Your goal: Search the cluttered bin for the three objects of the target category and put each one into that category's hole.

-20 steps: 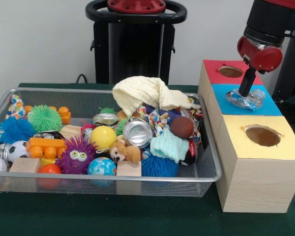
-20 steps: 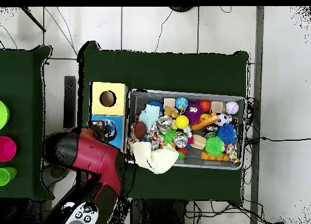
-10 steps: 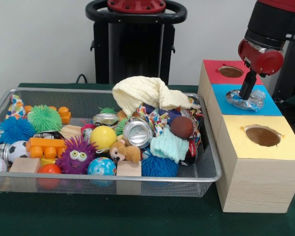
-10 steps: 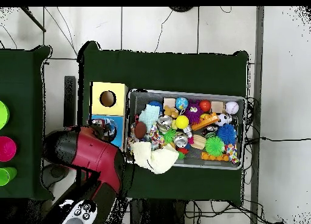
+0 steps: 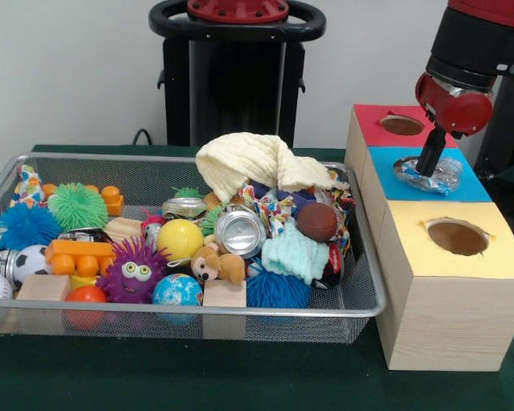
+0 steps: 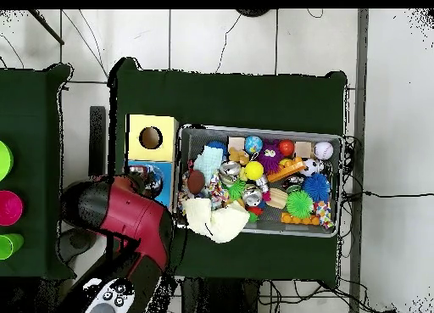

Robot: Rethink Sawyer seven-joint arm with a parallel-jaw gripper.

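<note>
A crumpled clear plastic bottle (image 5: 427,175) lies on the blue box top (image 5: 473,185), over its hole. My gripper (image 5: 429,166) comes down from the red arm and its tip meets the bottle; I cannot see how it is set. From overhead the red arm (image 6: 119,212) covers the gripper, and only part of the bottle (image 6: 153,183) shows beside it. The wire bin (image 5: 240,312) holds a crushed silver can (image 5: 238,231) at its middle and a second flattened can (image 5: 184,207) behind the yellow ball (image 5: 180,239).
A red box (image 5: 370,126), the blue one and a yellow box (image 5: 497,257), each with a round hole, stand in a row right of the bin. A cream cloth (image 5: 253,163) is heaped on the toys, balls and blocks. Green cloth covers the table.
The arm's red wrist has hardly moved, and the gripper leans as before. Its tip stays on the plastic bottle, which has not moved.
</note>
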